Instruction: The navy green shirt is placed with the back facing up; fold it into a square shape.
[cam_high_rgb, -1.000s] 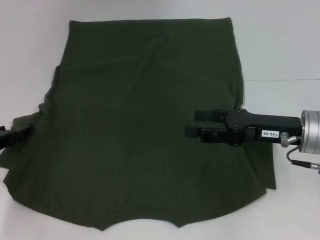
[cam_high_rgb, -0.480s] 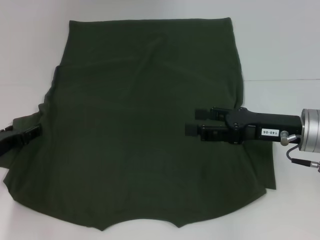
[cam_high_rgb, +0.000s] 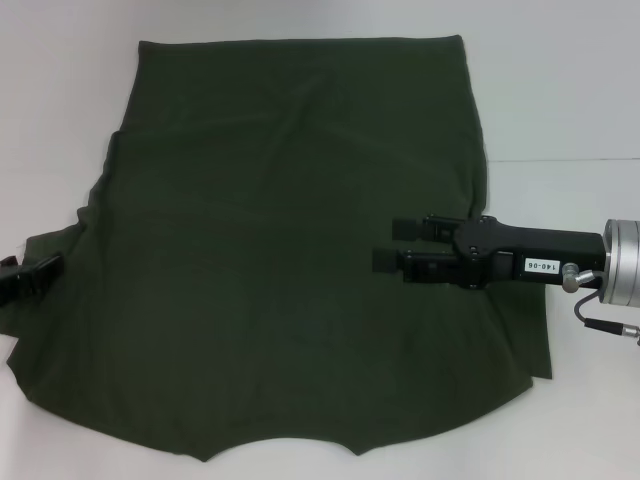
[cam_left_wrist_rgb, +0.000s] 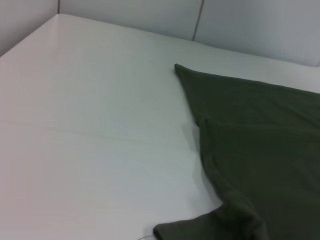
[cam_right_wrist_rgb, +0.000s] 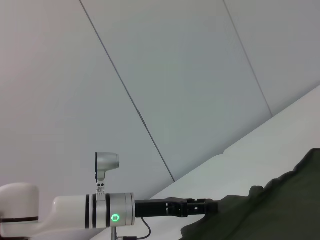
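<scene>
Shirt (cam_high_rgb: 290, 250) spread flat on white counter (cam_high_rgb: 560, 90), plain side up.
Right hand (cam_high_rgb: 390, 245) above its right half, fingers apart, holding nothing. Left hand (cam_high_rgb: 45, 268) at left sleeve edge, holding nothing yet; whether fingers are open or closed cannot be told.

A robotics laboratory or test cell, not a home. The work surface is a plain white table (cam_left_wrist_rgb: 90, 130) with no household goods on it, closed in by pale grey wall panels (cam_right_wrist_rgb: 165, 75) joined at thin dark seams; the same panels rise directly behind the table's far edge in the left wrist view. A white robot arm (cam_right_wrist_rgb: 75, 212) with a lit green indicator ring and trailing cable reaches in at table level. The black gripper housing (cam_high_rgb: 500, 262) carries a small printed inventory label reading "140-06", and a metal cable connector (cam_high_rgb: 572, 280) sits beside it.
</scene>
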